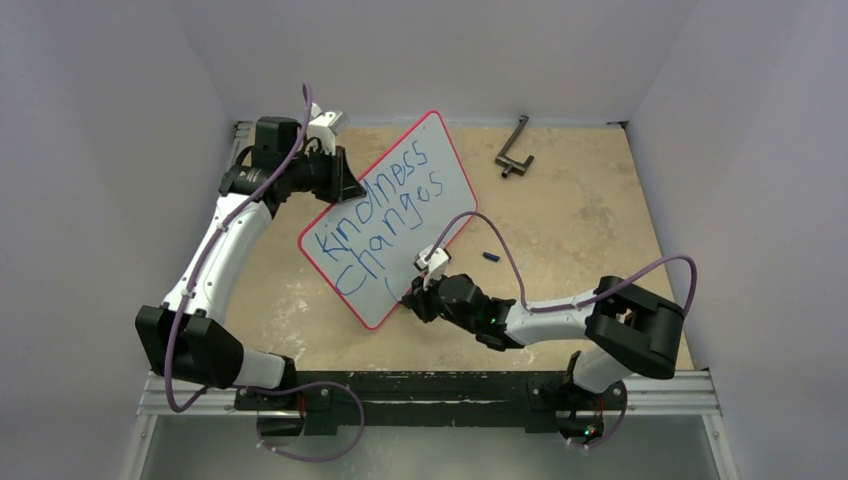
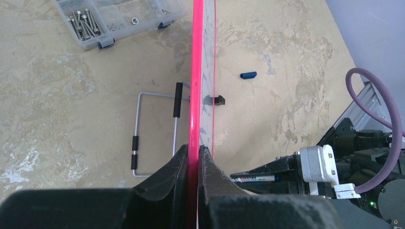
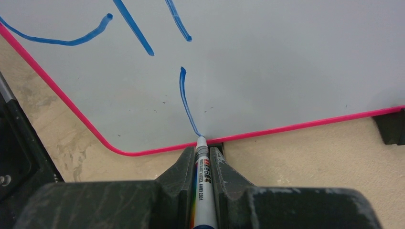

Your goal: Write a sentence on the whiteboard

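Probably light yet stiff, the whiteboard [image 1: 395, 215] suits the rim pinch of your left tool [image 2: 195, 155]; your right tool [image 3: 202, 152] pinches the marker [image 3: 204, 176].

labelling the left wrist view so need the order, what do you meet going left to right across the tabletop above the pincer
clear screw box → whiteboard, seen edge-on → blue cap → purple cable; the wire stand is left out, since it overlaps the box's span

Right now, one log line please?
left jaws: shut on board; right jaws: shut on marker, tip on board; sentence: kindness changes
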You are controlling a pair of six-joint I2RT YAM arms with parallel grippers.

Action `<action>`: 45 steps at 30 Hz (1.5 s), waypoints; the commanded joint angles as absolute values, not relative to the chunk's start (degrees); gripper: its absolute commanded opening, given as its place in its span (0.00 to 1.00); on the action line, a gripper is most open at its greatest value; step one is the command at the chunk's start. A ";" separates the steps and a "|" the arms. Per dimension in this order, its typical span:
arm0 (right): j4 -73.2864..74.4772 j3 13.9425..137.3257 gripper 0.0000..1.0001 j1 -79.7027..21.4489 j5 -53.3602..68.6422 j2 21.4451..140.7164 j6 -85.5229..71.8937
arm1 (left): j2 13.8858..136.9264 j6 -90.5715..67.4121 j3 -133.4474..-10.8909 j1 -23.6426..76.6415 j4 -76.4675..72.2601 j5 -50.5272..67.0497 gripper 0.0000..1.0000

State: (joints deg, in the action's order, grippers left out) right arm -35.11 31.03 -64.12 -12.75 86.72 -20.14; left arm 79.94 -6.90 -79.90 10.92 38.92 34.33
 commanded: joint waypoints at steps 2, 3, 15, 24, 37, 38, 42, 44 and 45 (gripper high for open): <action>-33.03 35.36 0.00 -63.63 -19.07 86.09 -19.99 | 79.37 -5.45 -79.81 11.43 40.77 33.00 0.00; -32.90 35.71 0.00 -63.63 -19.31 85.86 -19.84 | 79.37 -5.45 -79.80 11.43 40.72 33.03 0.00; -32.76 38.49 0.00 -63.63 -22.12 84.29 -17.31 | 79.05 -5.30 -79.64 11.43 40.90 31.32 0.00; -30.37 36.32 0.00 -63.63 -22.59 76.85 -17.63 | 80.07 -4.31 -79.64 10.81 42.29 25.93 0.00; -34.14 35.74 0.00 -63.63 -24.60 79.35 -20.11 | 81.71 -4.50 -79.63 7.34 43.22 22.14 0.00; -34.30 35.63 0.00 -63.62 -24.81 79.69 -20.25 | 81.73 -4.44 -79.63 7.30 43.23 21.89 0.00; -34.67 34.93 0.00 -63.55 -25.67 80.39 -20.88 | 81.96 -4.33 -79.59 7.30 43.33 21.65 0.00; -34.87 34.49 0.00 -63.54 -26.08 80.78 -21.07 | 82.01 -4.33 -79.62 7.29 43.28 21.63 0.00; -34.97 34.34 0.00 -63.54 -26.18 81.11 -21.17 | 82.08 -4.31 -79.63 7.29 43.29 21.63 0.00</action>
